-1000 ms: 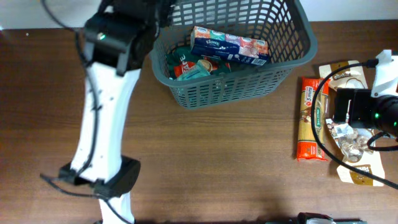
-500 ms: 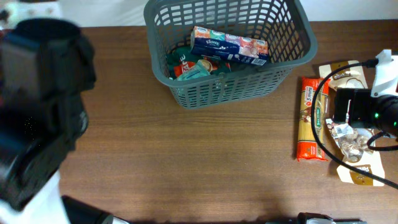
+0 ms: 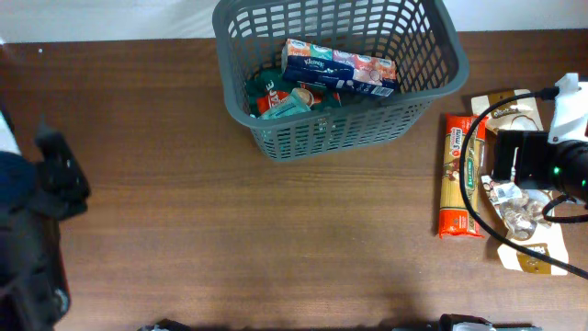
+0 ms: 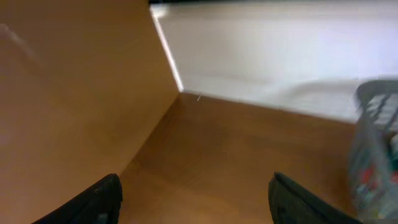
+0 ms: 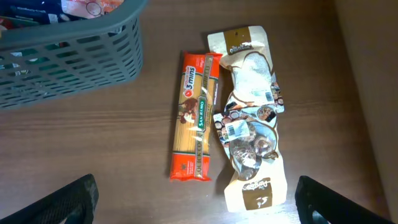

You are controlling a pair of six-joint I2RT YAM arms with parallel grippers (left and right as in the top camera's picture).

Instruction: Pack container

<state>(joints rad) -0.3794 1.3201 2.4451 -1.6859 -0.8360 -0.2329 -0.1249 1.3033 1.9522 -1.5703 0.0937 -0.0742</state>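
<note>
The container (image 3: 367,129), a dark grey slotted basket, stands at the table's back middle. It holds a blue tissue pack (image 3: 338,66) and teal and red packets (image 3: 280,97). Its rim shows at the left wrist view's right edge (image 4: 376,143) and in the right wrist view's top left (image 5: 68,50). My left gripper (image 4: 196,199) is open over bare wood at the table's far left, with nothing between its fingers. My right gripper (image 5: 199,202) is open above an orange spaghetti packet (image 5: 196,115) and two cream pouches (image 5: 249,68), touching none of them.
The spaghetti packet (image 3: 462,175) lies right of the basket. The cream pouches (image 3: 531,257) lie under my right arm (image 3: 542,165), near the table's right edge. My left arm (image 3: 37,211) fills the lower left corner. A white wall (image 4: 280,56) runs behind the table.
My left arm has swung away from the basket's left rim to the table's far left front. The right arm and all the packets have stayed put.
</note>
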